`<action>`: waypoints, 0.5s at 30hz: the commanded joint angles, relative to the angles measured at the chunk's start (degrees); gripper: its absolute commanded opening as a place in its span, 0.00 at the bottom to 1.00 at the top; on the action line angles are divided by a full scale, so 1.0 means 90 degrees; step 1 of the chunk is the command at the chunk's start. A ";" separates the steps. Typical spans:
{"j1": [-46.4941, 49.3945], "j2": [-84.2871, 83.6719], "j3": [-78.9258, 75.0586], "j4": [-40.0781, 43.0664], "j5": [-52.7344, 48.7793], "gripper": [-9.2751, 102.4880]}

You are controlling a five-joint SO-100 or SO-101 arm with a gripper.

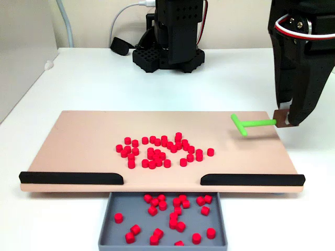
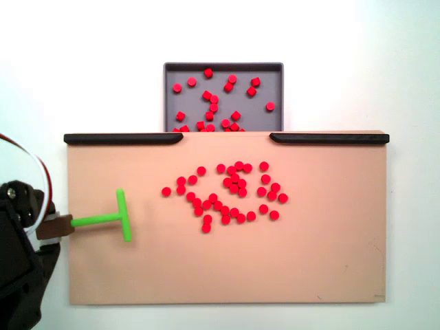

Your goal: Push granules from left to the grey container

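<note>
Many red granules [image 1: 159, 151] [image 2: 230, 194] lie in a loose cluster at the middle of the tan board [image 1: 84, 136] [image 2: 206, 268]. More granules rest in the grey container [image 1: 112, 209] [image 2: 275, 86], which sits beyond the gap between the two black strips. My gripper [image 1: 285, 119] [image 2: 56, 225] is shut on the handle of the green T-shaped pusher [image 1: 251, 124] [image 2: 110, 218]. The pusher's crossbar stands apart from the cluster, right of it in a fixed view [image 1: 239, 125], left of it in the other fixed view [image 2: 124, 215].
Black strips [image 1: 70, 178] [image 1: 251, 180] [image 2: 124, 138] [image 2: 328, 138] line the board's edge on both sides of the gap. The arm's black base [image 1: 167, 52] and a cable [image 1: 125, 21] stand behind the board on the white table.
</note>
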 commanded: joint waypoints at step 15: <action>0.0234 -0.0244 -0.0313 -0.0215 0.0215 0.08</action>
